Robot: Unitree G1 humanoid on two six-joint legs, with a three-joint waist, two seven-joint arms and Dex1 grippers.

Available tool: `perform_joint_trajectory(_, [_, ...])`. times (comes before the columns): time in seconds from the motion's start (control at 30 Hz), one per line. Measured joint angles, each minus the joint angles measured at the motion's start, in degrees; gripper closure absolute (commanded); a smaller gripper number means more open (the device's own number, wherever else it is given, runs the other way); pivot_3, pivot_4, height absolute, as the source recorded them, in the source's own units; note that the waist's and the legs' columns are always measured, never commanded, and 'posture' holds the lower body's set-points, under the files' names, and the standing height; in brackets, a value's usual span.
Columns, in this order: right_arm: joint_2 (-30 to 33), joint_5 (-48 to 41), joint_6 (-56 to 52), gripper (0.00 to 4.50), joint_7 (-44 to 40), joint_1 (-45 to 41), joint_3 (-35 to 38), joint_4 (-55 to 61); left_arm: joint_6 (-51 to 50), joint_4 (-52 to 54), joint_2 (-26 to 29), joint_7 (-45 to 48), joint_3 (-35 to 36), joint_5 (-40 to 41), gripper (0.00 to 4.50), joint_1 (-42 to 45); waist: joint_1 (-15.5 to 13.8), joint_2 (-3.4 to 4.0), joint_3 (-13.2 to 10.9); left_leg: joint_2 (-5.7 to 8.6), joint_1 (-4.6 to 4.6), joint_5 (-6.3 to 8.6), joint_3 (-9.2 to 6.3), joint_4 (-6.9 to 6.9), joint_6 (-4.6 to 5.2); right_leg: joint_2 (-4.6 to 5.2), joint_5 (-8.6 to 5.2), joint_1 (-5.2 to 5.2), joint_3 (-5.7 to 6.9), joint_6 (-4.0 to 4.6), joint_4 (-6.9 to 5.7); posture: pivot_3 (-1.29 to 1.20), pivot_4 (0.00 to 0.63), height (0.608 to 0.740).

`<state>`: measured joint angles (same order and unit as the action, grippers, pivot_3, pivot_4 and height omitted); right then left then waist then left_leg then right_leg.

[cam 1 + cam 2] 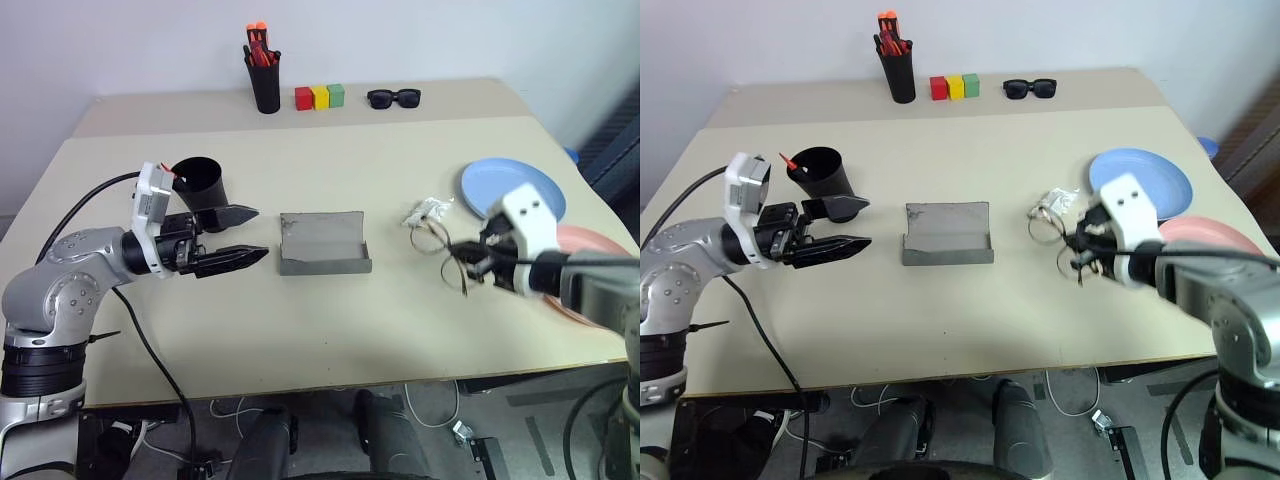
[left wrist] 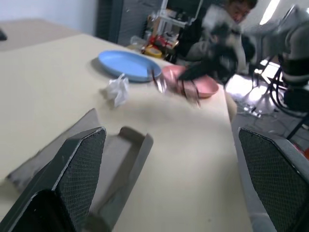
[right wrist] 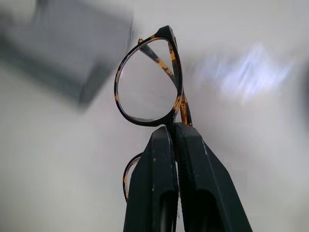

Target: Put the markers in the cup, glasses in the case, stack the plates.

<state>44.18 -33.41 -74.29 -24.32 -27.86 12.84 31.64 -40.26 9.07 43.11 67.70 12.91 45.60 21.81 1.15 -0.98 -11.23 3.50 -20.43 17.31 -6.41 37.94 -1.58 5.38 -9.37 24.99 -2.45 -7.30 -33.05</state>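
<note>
Left of the case (image 1: 323, 243), the left gripper (image 1: 243, 236) hangs with its fingers spread wide, the cup (image 1: 200, 185) just behind it with a red-tipped marker (image 1: 788, 161) poking out. The grey case lies open mid-desk (image 1: 300, 330). Right of the case, the right gripper (image 1: 466, 259) is pinching the glasses (image 3: 149, 79) at the bridge, off the desk, with the blue plate (image 1: 512, 186) and pink plate (image 1: 590, 245) beyond.

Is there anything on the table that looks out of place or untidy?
Yes. A crumpled white scrap lies beside the blue plate; it looks like litter. Also, the grey case lies open and empty, while the right gripper holds the glasses.
</note>
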Motion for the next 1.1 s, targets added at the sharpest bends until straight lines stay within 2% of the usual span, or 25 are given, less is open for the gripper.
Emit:
perform_joint_trajectory(0.17, [-10.61,11.10,21.08,4.46,1.57,-5.10,-15.13,-12.70,0.91,0.61,0.15,-0.59,0.18,0.04,0.00,-1.99,0.03,0.01,-0.01,0.00,-0.16,-0.01,0.03,-0.01,-0.01,0.00,0.13,0.20,-0.03,-0.11,-0.05,0.00,0.150,0.740])
perform_joint_trajectory(0.3, [-16.30,14.70,32.70,4.46,-2.01,-9.70,-20.68,-19.98,0.99,2.10,0.70,-1.41,0.72,0.08,0.00,-3.66,-0.07,0.02,-0.02,0.01,-0.38,-0.02,0.00,0.00,-0.05,0.01,0.17,0.41,-0.03,-0.10,-0.05,0.00,0.150,0.740])
perform_joint_trajectory(0.37, [-16.77,16.22,36.37,4.46,-4.58,-10.58,-23.41,-21.15,0.99,2.72,0.87,-1.63,1.13,0.10,0.00,-4.04,-0.23,0.02,-0.02,0.01,-0.41,-0.01,-0.07,0.00,-0.07,0.00,0.17,0.42,-0.01,-0.10,-0.05,0.00,0.150,0.740])
perform_joint_trajectory(0.53, [-16.76,18.71,40.07,4.46,-9.74,-8.74,-28.20,-22.34,1.14,3.60,1.73,-1.86,2.65,0.56,0.00,-5.82,-0.07,0.04,-0.02,0.02,-0.40,0.01,-0.06,0.00,-0.10,0.00,0.17,0.43,-0.01,-0.09,-0.06,0.00,0.150,0.740])
perform_joint_trajectory(0.83, [-16.55,25.01,46.13,4.46,-14.12,-7.25,-32.10,-26.50,3.32,4.71,1.68,-1.82,2.67,0.76,0.00,-8.68,-0.02,0.04,-0.03,0.01,-0.38,0.01,-0.04,0.00,-0.10,-0.03,0.18,0.44,-0.01,-0.06,-0.07,0.00,0.150,0.740])
perform_joint_trajectory(1.1, [-15.74,27.14,47.15,4.46,-19.73,-7.05,-33.45,-27.32,4.80,4.57,1.69,-1.24,2.66,0.70,0.00,-8.80,-0.03,0.04,-0.02,0.01,-0.38,0.01,-0.04,0.00,-0.10,-0.03,0.18,0.44,-0.01,-0.05,-0.08,0.00,0.150,0.740])
